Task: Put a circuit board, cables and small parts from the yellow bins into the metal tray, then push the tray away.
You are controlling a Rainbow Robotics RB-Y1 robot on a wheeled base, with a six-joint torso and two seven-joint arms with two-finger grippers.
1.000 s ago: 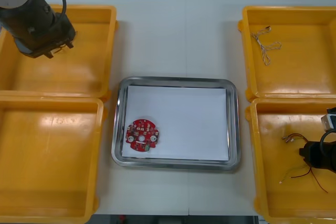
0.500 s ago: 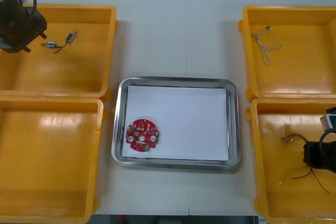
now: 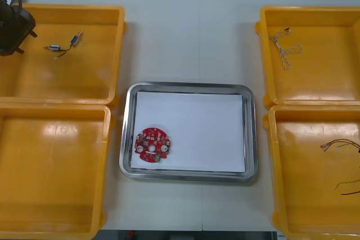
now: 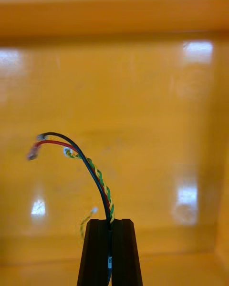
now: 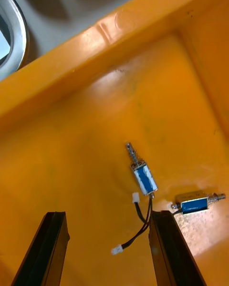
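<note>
The right gripper (image 4: 109, 223) has its fingers closed on a cable (image 4: 93, 171) of black, red and yellow-green strands. The cable rises from between the fingertips and curves away above a bin floor. The front view places the cable at the right edge of the near right bin (image 3: 298, 195), at the tabletop's near right corner. The left gripper (image 5: 107, 214) has its fingers open over the far left bin (image 3: 112, 77), at the tabletop's far left corner. One small part (image 5: 143, 174) lies just ahead of the fingertips, nearer one finger, with its leads running back between the fingers. A second part (image 5: 195, 202) lies just outside that finger. The tray (image 3: 250, 133), white inside, sits at the tabletop's centre with the board (image 3: 152, 145) in its near left corner. The far right bin (image 3: 326, 82) holds a thin, light-coloured wire bundle.
</note>
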